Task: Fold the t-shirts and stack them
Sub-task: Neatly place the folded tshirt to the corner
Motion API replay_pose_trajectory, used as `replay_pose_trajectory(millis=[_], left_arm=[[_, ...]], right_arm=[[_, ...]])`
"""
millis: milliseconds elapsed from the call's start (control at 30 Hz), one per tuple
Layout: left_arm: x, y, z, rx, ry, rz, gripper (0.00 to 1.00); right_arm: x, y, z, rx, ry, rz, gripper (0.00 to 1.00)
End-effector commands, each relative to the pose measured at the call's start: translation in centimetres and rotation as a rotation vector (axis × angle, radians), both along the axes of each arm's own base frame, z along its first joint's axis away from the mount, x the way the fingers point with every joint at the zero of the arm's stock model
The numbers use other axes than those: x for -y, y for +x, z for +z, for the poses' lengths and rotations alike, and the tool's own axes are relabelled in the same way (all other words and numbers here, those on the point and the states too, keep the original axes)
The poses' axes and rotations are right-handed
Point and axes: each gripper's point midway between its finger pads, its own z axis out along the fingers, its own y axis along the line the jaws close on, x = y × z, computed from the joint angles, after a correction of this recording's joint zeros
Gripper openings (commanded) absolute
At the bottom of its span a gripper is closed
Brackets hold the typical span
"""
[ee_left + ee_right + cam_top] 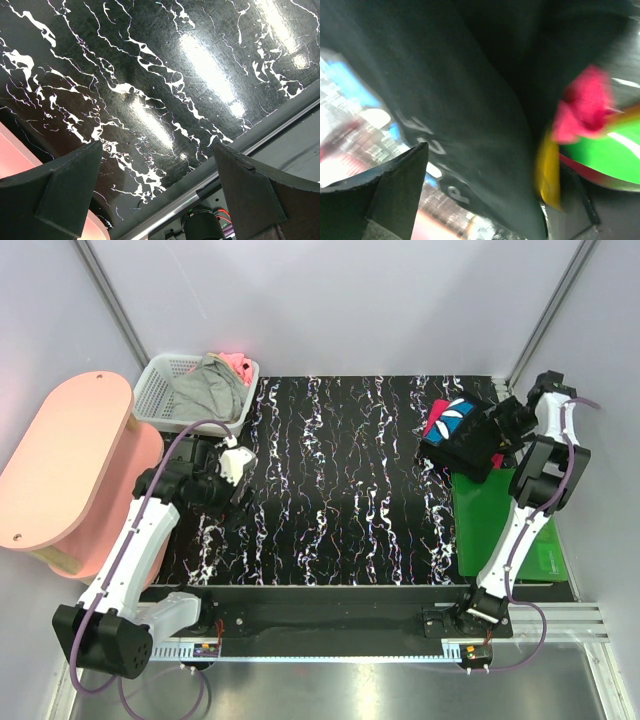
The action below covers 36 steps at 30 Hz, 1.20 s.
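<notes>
The left arm [135, 540] climbs from its base at the 7 o'clock corner, leans toward 12 o'clock and bends at the wrist toward 3 o'clock. This brings the left fingers [65, 195] over the black, white-veined counter [350, 490] at its 9 o'clock edge. In the left wrist view they are spread as wide as they go, with nothing between them but bare counter below.

The right arm [515, 530] rises from the 5 o'clock corner, runs up the counter's right side and folds back at its top joint, so the wrist points toward 9 o'clock. The right fingers [385, 195] are over the black t-shirt [470, 445], which lies bunched at 2 o'clock on the counter. Only one of these fingers shows clearly, set far out at the 8 o'clock edge of the right wrist view, with black cloth beside it rather than pinched. They are parted wide and hold nothing.

The crimson-pink t-shirt [437, 420] peeps out from under the black one at its 10 o'clock side. The pile rests at the far end of the green board [500, 530].

The black t-shirt bears a blue-and-white daisy print. The right wrist view shows white lettering on it, too smeared to read.

A white basket [155, 390] of clothes stands at 10 o'clock, off the counter's corner.
</notes>
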Motion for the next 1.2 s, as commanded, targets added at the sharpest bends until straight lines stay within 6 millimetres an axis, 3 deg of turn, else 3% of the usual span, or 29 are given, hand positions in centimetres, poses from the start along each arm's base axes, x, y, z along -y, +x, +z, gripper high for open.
replay_pose_trajectory(millis=[0, 100, 200, 267, 400, 433, 467, 500, 533, 633, 667, 767, 800, 900, 1000, 1067, 1167], left_arm=[[0.6, 0.5, 2.2, 0.059, -0.045, -0.011, 0.99], [0.6, 0.3, 2.2, 0.055, -0.047, -0.010, 0.99], [0.7, 0.2, 2.4, 0.058, -0.049, -0.010, 0.99], [0.7, 0.3, 2.6, 0.064, -0.050, -0.011, 0.99], [0.9, 0.4, 3.0, 0.065, -0.063, -0.010, 0.99], [1.0, 0.4, 3.1, 0.063, -0.068, -0.007, 0.99], [1.0, 0.3, 3.2, 0.062, -0.073, 0.001, 0.99], [1.0, 0.4, 3.4, 0.066, -0.076, 0.007, 0.99], [0.9, 0.4, 3.5, 0.071, -0.076, 0.017, 0.99], [0.2, 0.7, 3.8, 0.099, -0.045, 0.051, 0.99], [-0.1, 0.8, 4.0, 0.109, -0.040, 0.068, 0.99], [-0.7, 1.0, 4.2, 0.122, -0.028, 0.103, 0.99], [-0.8, 1.0, 4.2, 0.122, -0.028, 0.107, 0.99], [-0.8, 1.2, 4.4, 0.117, -0.033, 0.130, 0.99], [-0.9, 1.5, 4.7, 0.117, -0.039, 0.151, 0.99], [-0.9, 1.7, 5.0, 0.121, -0.039, 0.162, 0.99], [-1.2, 1.7, 5.2, 0.132, -0.028, 0.169, 0.99]], right_arm=[[4.4, -3.2, 4.2, -0.132, -0.322, -0.071, 0.94], [6.5, -3.7, 8.6, -0.104, -0.464, -0.146, 1.00], [6.3, -4.0, 11.7, -0.060, -0.503, -0.157, 1.00], [5.1, -3.2, 13.9, 0.027, -0.475, -0.131, 1.00], [-1.2, 0.1, 15.2, 0.232, -0.172, 0.042, 1.00], [-2.2, 0.7, 15.0, 0.250, -0.120, 0.069, 0.99], [-3.0, 1.6, 13.5, 0.242, -0.067, 0.093, 0.98], [-4.0, 2.2, 13.8, 0.267, -0.016, 0.121, 0.97], [-4.8, 2.9, 11.9, 0.238, 0.011, 0.143, 0.97], [-5.3, 3.5, 9.4, 0.192, 0.019, 0.153, 0.94], [-5.0, 3.5, 7.5, 0.153, 0.023, 0.147, 0.94], [-4.7, 2.7, 2.9, 0.055, -0.002, 0.157, 0.94], [-4.4, 1.6, 0.5, -0.007, -0.017, 0.162, 0.94], [-4.0, 0.0, -3.4, -0.086, -0.038, 0.179, 0.95], [-3.9, -0.5, -4.3, -0.104, -0.050, 0.188, 0.96], [-3.8, -0.2, -3.0, -0.077, -0.056, 0.179, 0.96], [-4.3, 1.2, 1.1, 0.022, -0.055, 0.174, 0.98]])
